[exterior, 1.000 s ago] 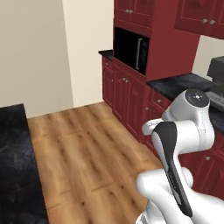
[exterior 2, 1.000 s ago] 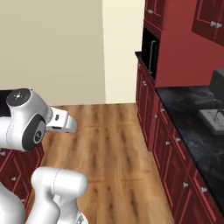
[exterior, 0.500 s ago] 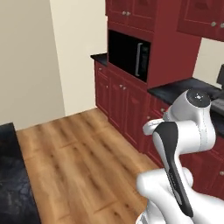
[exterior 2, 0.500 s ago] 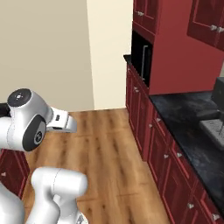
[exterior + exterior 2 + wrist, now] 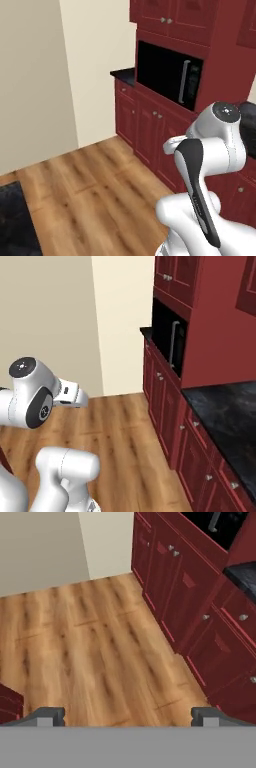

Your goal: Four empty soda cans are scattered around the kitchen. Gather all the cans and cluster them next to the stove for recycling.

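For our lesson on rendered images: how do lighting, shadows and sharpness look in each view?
Left base view: flat, even light, no cast shadow under the arm, microwave door dark without glare. Right base view: the same even light, countertop marbling slightly soft. Hand view: floor grain mildly blurred, open gripper fingertips sharp.

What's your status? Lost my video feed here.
Gripper open, holding nothing, aimed at the wood floor. Red cabinets and microwave ahead.
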Available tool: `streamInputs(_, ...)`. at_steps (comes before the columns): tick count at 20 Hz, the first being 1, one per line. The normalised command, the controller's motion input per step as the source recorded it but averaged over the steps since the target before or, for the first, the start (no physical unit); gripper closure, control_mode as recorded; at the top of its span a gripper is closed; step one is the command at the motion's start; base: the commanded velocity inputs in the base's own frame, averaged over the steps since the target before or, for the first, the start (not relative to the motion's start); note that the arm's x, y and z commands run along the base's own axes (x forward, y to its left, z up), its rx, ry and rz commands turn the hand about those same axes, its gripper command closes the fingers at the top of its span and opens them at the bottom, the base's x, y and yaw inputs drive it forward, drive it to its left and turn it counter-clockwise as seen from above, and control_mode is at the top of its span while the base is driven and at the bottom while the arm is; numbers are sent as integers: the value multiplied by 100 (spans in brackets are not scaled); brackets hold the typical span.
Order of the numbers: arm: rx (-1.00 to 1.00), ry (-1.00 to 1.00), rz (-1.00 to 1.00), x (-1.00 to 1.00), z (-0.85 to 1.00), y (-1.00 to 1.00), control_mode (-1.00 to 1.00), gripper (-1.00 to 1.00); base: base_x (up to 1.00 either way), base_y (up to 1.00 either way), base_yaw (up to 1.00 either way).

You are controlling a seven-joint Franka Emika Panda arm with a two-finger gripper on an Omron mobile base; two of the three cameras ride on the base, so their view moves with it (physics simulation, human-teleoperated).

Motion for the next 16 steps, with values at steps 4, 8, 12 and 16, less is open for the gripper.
streamInputs(4,0,0,0,0,0,0,100,-100,100,35,-9)
streamInputs(8,0,0,0,0,0,0,100,-100,100,36,-9)
streamInputs(12,0,0,0,0,0,0,100,-100,100,33,-9)
streamInputs(16,0,0,0,0,0,0,100,-100,100,29,-9)
